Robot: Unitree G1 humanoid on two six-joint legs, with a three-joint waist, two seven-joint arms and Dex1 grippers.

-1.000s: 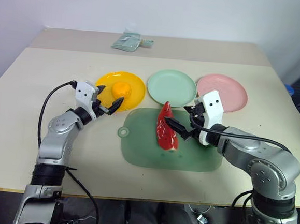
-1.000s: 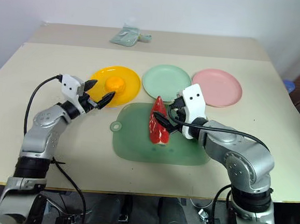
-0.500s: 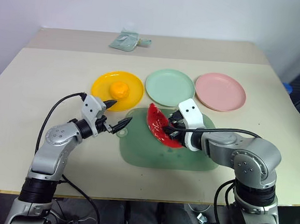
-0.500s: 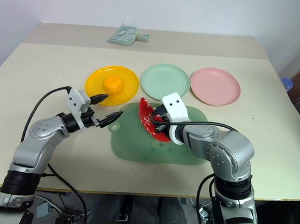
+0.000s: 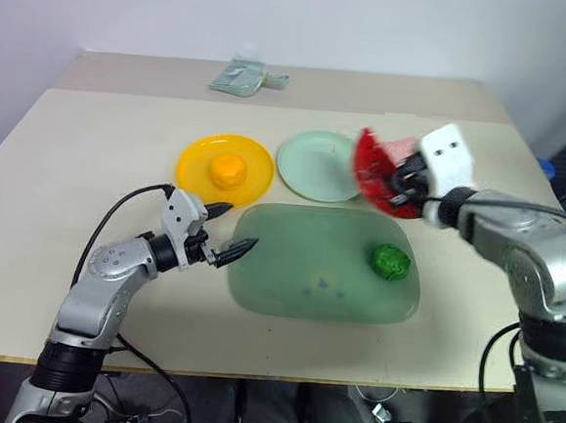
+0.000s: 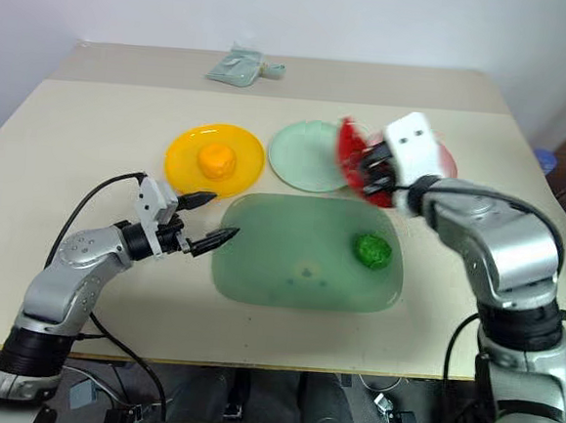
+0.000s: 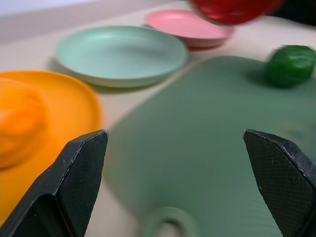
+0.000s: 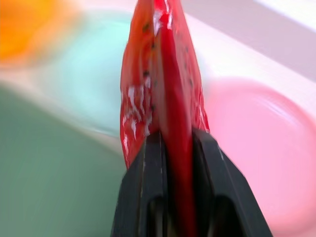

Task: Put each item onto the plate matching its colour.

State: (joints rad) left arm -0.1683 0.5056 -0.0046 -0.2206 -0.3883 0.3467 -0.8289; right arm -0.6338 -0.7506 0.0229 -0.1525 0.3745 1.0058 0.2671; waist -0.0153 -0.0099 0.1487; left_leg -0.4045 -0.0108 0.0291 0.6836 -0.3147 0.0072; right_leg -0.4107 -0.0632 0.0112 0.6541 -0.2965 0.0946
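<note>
**Spotter:** What's the right gripper [image 5: 400,182] got?

**Me:** I've got it pinched on the red watermelon wedge [image 5: 374,170], fingers clamped across its thin flanks. The wedge hangs in the air at upper right of the head view, its long axis roughly upright, slightly tilted.

**Spotter:** And the pink plate [image 6: 446,160]?

**Me:** Directly behind and beneath the wedge, mostly hidden by it. From the right wrist it sits just past the wedge toward the frame's right side, so I judge a short carry that way, then a lowering.

**Spotter:** The rest?

**Me:** The orange fruit [image 5: 227,171] is on the orange-yellow plate [image 5: 193,170]. The dark-green lump [image 5: 390,262] lies on the translucent green board [image 5: 298,271], right of centre, below the empty mint plate [image 5: 311,165]. My left gripper [image 5: 227,234] is spread wide and empty at the board's left edge, so the right arm is nearer the lump.
</note>
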